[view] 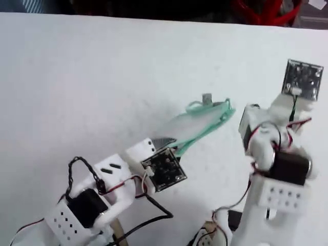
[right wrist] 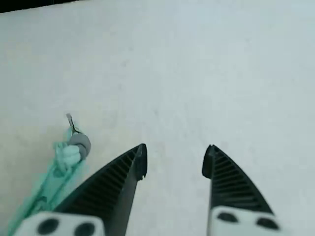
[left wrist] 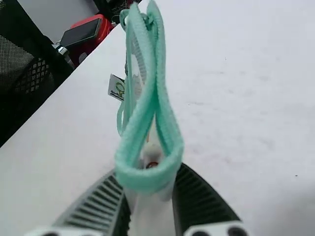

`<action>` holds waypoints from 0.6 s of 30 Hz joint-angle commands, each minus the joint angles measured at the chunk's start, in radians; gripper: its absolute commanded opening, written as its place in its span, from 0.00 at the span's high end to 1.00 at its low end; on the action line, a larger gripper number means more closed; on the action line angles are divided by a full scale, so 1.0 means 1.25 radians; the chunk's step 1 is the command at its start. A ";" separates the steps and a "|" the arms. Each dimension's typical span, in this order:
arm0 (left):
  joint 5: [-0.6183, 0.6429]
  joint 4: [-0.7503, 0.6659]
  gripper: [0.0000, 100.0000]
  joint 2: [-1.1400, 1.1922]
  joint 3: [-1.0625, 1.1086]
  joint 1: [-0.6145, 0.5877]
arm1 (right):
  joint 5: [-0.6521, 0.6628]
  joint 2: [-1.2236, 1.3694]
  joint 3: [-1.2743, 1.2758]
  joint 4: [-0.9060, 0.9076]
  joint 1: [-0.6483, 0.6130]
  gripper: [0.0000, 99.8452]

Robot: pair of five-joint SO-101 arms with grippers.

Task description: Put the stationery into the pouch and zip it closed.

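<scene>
The left hand point(left wrist: 148, 178) sits closest, its two dark ribbed fingers clamped together on the near end of the mint-green pouch point(left wrist: 147, 98). The pouch stands on edge and runs straight out from the fingertips, seen edge-on, with its green trim looping back over itself right at the grip. A small white label point(left wrist: 116, 88) hangs off one side of it, farther out from the hand.

From above, the left hand point(view: 164, 145) holds the same pouch point(view: 200, 125) over the white worktop point(view: 102, 77), and the pouch slants away from it toward the right arm point(view: 277, 154). The grey zip pull point(view: 206, 97) is at the pouch's far end, the end farthest from the left hand.

The right hand point(right wrist: 175, 153) hovers over bare worktop point(right wrist: 206, 69) with its fingers spread apart and nothing between them. The pouch's far end point(right wrist: 51, 174) and the zip pull point(right wrist: 78, 142) lie beside one of its fingers, near but not touching.
</scene>
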 commanded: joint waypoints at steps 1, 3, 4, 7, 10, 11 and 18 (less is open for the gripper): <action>-0.005 0.029 0.98 0.006 0.072 0.004 | -0.060 0.077 -0.173 0.090 -0.008 0.81; -0.005 0.021 0.98 0.009 0.074 0.002 | -0.079 0.125 -0.263 0.150 -0.009 0.80; -0.005 0.021 0.98 0.009 0.074 0.001 | -0.082 0.148 -0.306 0.179 -0.015 0.78; -0.005 0.021 0.98 0.009 0.074 0.002 | -0.095 0.219 -0.425 0.222 -0.077 0.70; -0.005 0.021 0.98 0.009 0.075 0.003 | -0.152 0.298 -0.517 0.241 -0.164 0.70; -0.006 0.021 0.98 0.009 0.075 0.003 | -0.152 0.326 -0.533 0.242 -0.197 0.70; -0.010 0.012 0.98 0.006 0.091 0.001 | -0.152 0.471 -0.503 0.246 -0.278 0.70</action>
